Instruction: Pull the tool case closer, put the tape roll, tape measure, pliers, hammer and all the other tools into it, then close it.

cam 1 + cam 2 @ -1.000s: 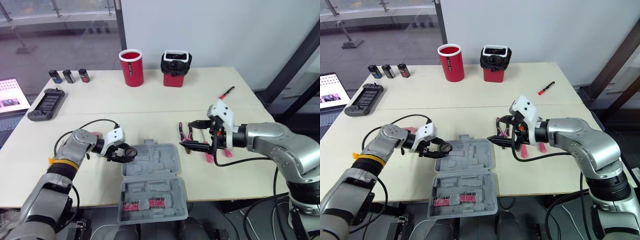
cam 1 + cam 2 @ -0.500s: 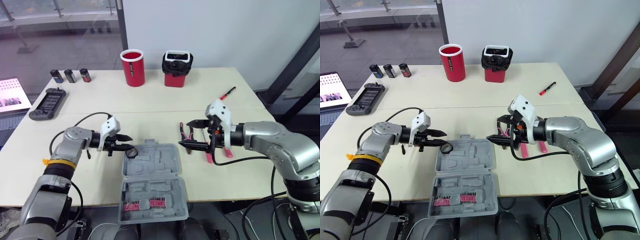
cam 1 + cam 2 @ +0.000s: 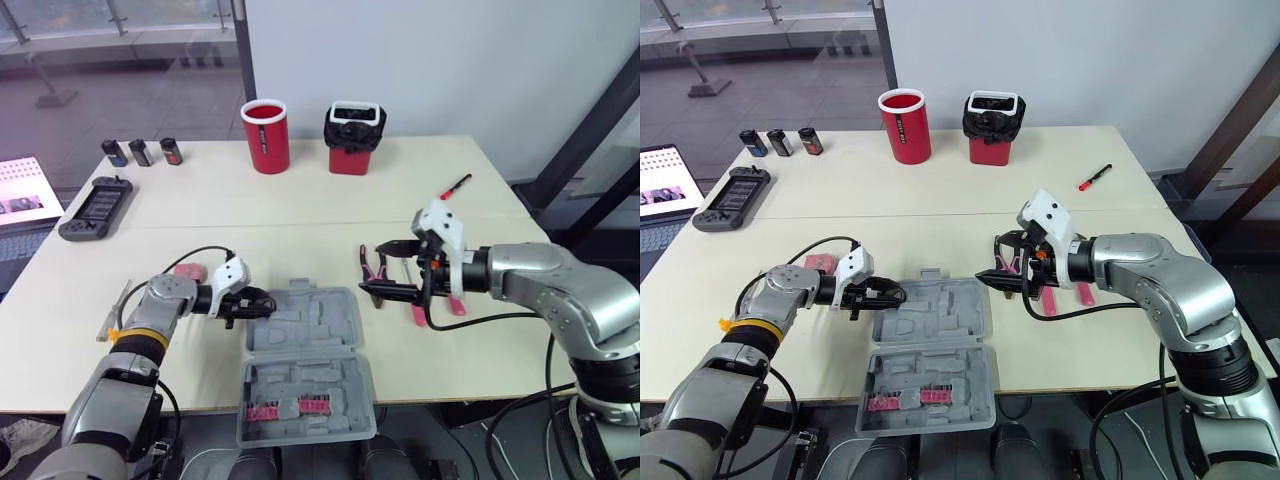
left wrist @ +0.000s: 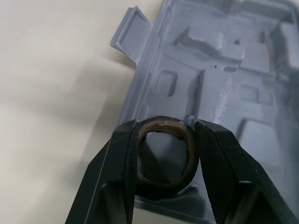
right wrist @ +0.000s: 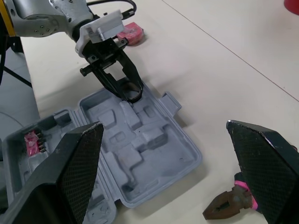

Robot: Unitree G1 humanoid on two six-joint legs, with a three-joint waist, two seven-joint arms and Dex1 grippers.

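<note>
The grey tool case (image 3: pixel 305 372) lies open near the table's front edge, with its moulded recesses facing up. My left gripper (image 3: pixel 254 299) is shut on the black tape roll (image 4: pixel 163 187) and holds it just over the case's far left corner. A pink tape measure (image 3: pixel 188 270) lies on the table behind my left arm. My right gripper (image 3: pixel 386 270) is open and hovers right of the case, over the pliers (image 5: pixel 231 203). Pink-handled tools (image 3: pixel 452 302) lie beside the pliers.
At the back of the table stand a red cup (image 3: pixel 265 135) and a black-and-red container (image 3: pixel 353 136). Three small cans (image 3: pixel 140 152) and a handheld game console (image 3: pixel 95 207) are at the back left. A red marker (image 3: pixel 452 186) lies at the right.
My left forearm has dropped lower toward the table, uncovering the pink tape measure behind it. The tape roll stays at the case's left corner. The right arm has not moved.
</note>
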